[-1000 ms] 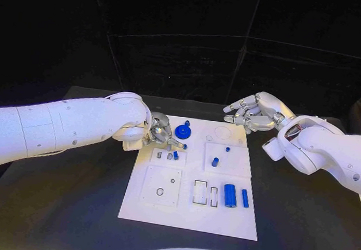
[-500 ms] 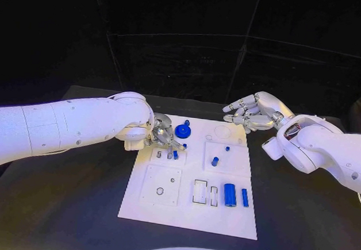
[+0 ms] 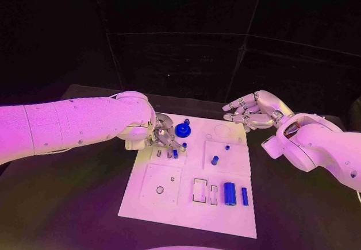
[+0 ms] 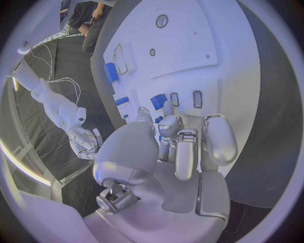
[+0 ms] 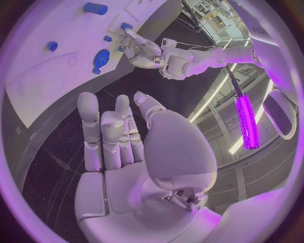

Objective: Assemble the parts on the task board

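- White plate of the task board (image 3: 189,218) lies closest to me on the black table (image 3: 67,209); its near end carries no parts, so I judge the work is all farther up.
- Next row out: a thick blue cylinder (image 3: 230,193) and a thinner blue pin (image 3: 244,196) lie flat, side by side, just right of two narrow rectangular slots (image 3: 199,191). They look staged beside the slots meant for them, not yet seated. A square panel with a small oval hole (image 3: 159,190) sits to their left.
- Mid-board, a short blue peg (image 3: 215,160) stands on the right-hand panel, with a smaller blue stud (image 3: 227,147) beyond it.
- My left hand (image 3: 160,137) works at the board's left edge, fingers (image 4: 169,132) bunched downward over a row of small slots; a small blue piece (image 4: 158,100) sits right at the fingertips. I cannot tell whether the fingers pinch it or merely hover over it, as they cover any contact. I judge I am holding still above the board there.
- Just past that hand, the blue gear (image 3: 183,131) lies flat on the board, apart from my fingers.
- Farthest off, my right hand (image 3: 252,114) hovers above the board's far right corner, fingers (image 5: 88,126) apart and holding nothing. It seems parked clear so my left arm has room.
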You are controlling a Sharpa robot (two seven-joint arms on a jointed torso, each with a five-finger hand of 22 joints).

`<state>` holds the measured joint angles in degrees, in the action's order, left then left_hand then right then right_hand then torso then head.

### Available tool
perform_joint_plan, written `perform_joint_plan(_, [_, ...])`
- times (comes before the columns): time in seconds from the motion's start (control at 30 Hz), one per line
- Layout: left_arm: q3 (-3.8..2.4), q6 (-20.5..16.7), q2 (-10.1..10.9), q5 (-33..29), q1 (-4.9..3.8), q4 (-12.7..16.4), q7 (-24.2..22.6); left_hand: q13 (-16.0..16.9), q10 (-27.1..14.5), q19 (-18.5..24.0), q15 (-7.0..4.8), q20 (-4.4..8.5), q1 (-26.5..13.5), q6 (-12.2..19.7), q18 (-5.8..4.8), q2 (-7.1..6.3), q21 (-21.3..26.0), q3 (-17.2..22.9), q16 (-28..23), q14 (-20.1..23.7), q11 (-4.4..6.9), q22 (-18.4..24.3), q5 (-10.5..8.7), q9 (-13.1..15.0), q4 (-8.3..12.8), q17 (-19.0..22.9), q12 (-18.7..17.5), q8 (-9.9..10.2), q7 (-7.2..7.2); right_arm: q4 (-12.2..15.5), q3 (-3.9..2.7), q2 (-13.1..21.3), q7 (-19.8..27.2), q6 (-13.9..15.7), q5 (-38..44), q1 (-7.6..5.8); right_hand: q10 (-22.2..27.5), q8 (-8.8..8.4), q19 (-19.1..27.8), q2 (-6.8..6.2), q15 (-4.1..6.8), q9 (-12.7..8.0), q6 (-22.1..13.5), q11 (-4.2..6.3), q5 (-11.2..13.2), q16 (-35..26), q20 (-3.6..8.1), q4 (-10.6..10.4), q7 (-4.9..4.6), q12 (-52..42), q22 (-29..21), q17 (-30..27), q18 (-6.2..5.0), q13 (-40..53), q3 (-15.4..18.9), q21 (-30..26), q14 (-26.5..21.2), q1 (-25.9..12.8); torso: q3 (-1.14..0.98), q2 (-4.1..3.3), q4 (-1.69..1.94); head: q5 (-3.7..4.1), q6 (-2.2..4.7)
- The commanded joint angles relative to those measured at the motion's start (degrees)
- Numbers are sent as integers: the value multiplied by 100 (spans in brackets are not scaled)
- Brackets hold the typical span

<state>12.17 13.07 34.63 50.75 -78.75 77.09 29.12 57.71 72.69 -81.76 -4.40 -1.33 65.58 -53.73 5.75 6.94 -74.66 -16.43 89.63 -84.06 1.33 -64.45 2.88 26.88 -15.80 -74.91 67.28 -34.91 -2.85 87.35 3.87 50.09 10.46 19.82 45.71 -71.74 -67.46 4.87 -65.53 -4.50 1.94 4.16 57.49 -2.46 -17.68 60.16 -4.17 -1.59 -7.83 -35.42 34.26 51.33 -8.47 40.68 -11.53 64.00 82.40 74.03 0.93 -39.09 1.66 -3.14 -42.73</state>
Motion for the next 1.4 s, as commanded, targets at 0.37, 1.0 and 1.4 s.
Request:
perform_joint_plan(0.37, [24, 183, -74, 104, -1, -54, 63, 24, 49, -34, -46, 10, 83, 58, -106, 25, -30, -13, 37, -594, -11, -23, -17, 26, 39, -1509, 34, -47, -3, -13, -3, -26, 1, -39, -21, -11, -30, -35, -4, -7, -9, -6, -27, -7, -36, -40, -12, -9, -2, 23, -11, -8, -114, -8, -12, -25, 36, -70, 1, -1, -4, 15, -15])
perform_joint_plan(1.0, [37, 191, -145, 109, 2, -69, 69, 50, 54, -33, -47, 9, 151, 89, -109, 47, -50, -9, 37, -594, -10, -54, -17, 78, 87, -1509, 56, -92, -2, -23, -3, -48, -34, -56, -10, -11, -29, -37, -5, -9, -8, -6, -31, -7, -54, -48, -12, -8, -2, 22, -16, -12, -114, -13, -18, -31, 36, -73, -1, -2, 4, 37, -48])
perform_joint_plan(1.4, [37, 201, -184, 166, 1, -103, 73, 77, 55, -23, -47, 8, 312, 136, -109, 79, -70, 28, 37, -594, -8, -84, -17, 168, 227, -1509, 77, -168, -1, -40, -3, -67, -41, -74, -9, -11, -29, -37, -5, -9, -8, -6, -31, -7, -54, -48, -12, -8, -2, 22, -16, -12, -114, -13, -18, -31, 36, -73, -1, 0, 1, 40, -71])
